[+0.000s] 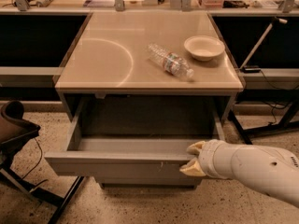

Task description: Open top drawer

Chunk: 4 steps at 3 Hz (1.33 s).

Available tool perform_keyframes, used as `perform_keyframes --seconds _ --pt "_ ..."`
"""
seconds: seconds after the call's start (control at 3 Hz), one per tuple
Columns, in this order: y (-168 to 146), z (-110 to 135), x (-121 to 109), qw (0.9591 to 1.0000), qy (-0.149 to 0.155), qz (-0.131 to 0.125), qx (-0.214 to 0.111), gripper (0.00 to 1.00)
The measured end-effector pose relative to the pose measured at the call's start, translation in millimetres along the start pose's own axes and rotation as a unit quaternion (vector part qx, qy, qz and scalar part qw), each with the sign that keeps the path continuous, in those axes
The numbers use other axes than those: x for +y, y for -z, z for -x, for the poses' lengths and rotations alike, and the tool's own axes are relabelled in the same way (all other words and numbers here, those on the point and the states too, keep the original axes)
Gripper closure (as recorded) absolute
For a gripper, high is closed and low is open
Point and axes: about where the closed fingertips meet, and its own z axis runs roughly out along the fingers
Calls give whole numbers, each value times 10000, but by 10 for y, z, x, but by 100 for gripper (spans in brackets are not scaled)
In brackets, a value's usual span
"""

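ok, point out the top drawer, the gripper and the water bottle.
top drawer (117, 166): camera view, grey front panel.
gripper (190, 159): camera view, between fingertips, at drawer front's right end.
water bottle (171, 63): camera view, label.

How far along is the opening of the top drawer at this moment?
Mostly done: the wide flat grey top drawer stands pulled well out below the beige tabletop, its interior showing. In hand: the cream-fingered pincer clamps the drawer front's right end. Left: perhaps a little more pull, then release.
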Motion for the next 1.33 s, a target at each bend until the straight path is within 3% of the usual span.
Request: perform_keyframes --seconds 1.33 --pt "121 -81 141 10000 -11 -95 18 100"
